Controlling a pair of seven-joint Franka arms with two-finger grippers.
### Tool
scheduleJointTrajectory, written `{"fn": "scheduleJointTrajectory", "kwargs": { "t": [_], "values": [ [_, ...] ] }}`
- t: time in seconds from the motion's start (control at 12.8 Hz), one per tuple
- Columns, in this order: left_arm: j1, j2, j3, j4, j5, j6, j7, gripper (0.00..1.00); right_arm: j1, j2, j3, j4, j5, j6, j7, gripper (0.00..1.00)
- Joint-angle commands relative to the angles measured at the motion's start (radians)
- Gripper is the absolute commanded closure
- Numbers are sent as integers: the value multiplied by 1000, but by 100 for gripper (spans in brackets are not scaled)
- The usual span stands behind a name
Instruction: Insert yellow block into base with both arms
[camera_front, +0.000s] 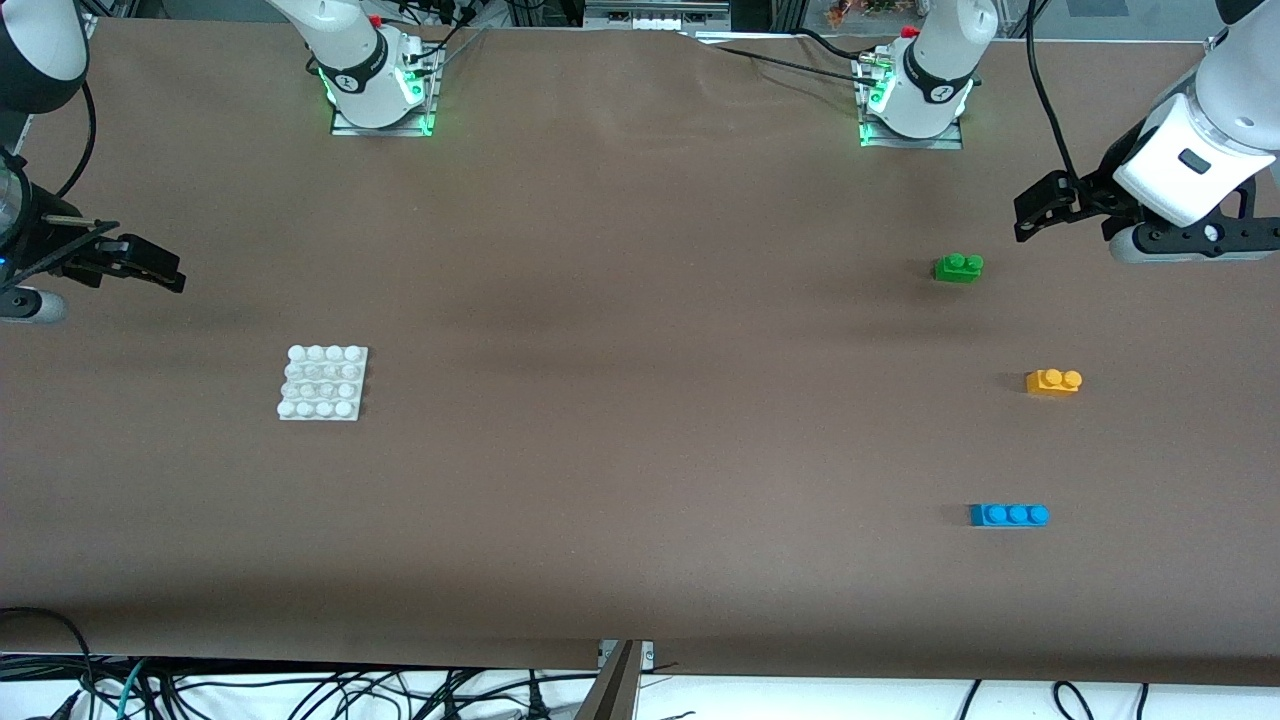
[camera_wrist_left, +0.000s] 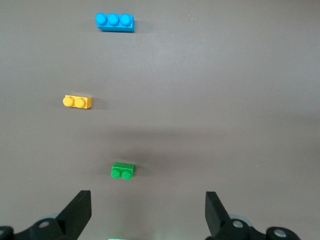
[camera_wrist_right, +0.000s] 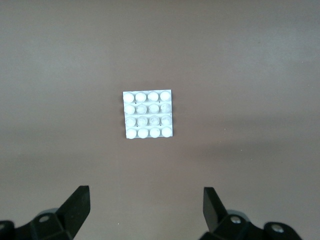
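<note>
**Both grippers empty; block untouched**

Left gripper (camera_front: 1040, 212), upper right of frame: fingers (camera_wrist_left: 80, 210) spread, holding nothing. Right gripper (camera_front: 140, 265), far left: likewise spread. Yellow block (camera_front: 1053, 381) sits mid-right on the counter (camera_front: 640, 400); base (camera_front: 322, 383) centre-left. Block appears light, rigid, smooth; grip its flat sides.

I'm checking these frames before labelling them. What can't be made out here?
- Right gripper: in the front view the frame's edge cuts off the arm above it.
- Left gripper: in its wrist view only the open fingers show; the frame's edge cuts off the rest.
- Undersides of the yellow block and the base: hidden against the table in every view.
- Base studs: too small to show any damage.
</note>
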Motion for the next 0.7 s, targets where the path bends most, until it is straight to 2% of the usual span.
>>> {"fn": "scheduleJointTrajectory", "kwargs": {
  "t": [0.0, 0.47, 0.62],
  "values": [
    [-7, 10, 0, 29, 26, -25, -8, 0, -8, -24, 10, -20, 8, 1, 8, 0],
    [-7, 10, 0, 29, 26, -25, -8, 0, -8, 6, 8, -15, 8, 1, -44, 0],
    [-7, 8, 0, 29, 26, -25, -8, 0, -11, 47, 8, -12, 8, 9, -44, 0]
  ]
}}
